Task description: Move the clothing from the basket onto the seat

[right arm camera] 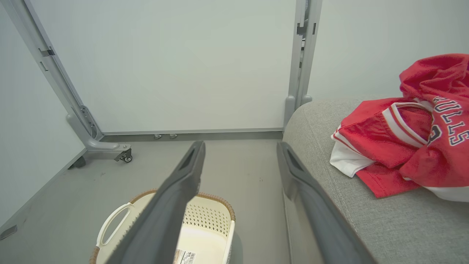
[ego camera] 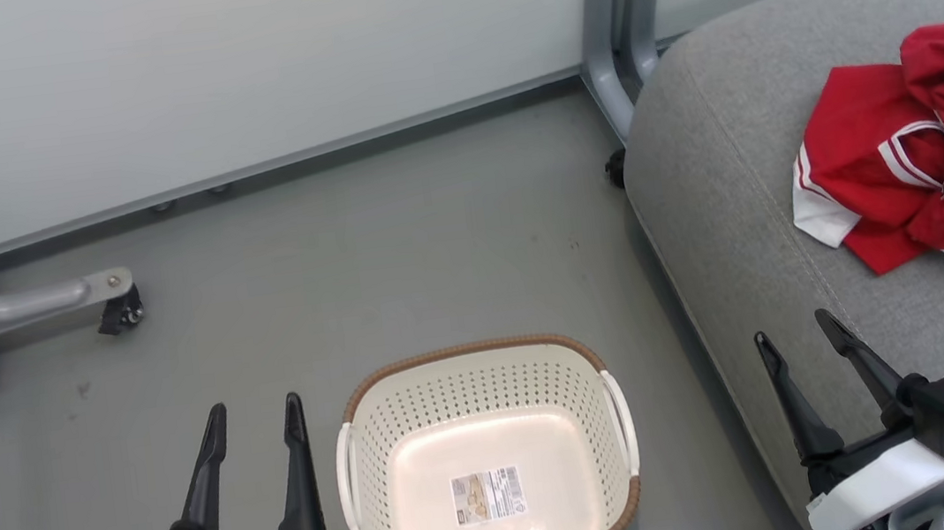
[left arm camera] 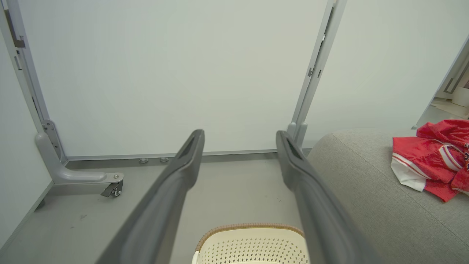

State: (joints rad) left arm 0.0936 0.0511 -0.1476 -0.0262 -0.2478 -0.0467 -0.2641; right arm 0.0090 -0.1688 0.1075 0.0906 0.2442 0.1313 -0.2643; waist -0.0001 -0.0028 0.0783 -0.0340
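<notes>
While the crumpled red jersey clothing lies on the grey fabric seat at two o'clock, the perforated oval basket stands on the floor at six; left gripper and right gripper gape, holding nothing.

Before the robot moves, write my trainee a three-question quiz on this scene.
1. True or false: the perforated basket holds a red garment.
2. Where does the red BULLS clothing lie? A) on a shelf B) on the grey seat C) in the basket
3. Fill in: the left gripper and the right gripper both have their jaws ____.
Key: 1 false; 2 B; 3 open.
</notes>
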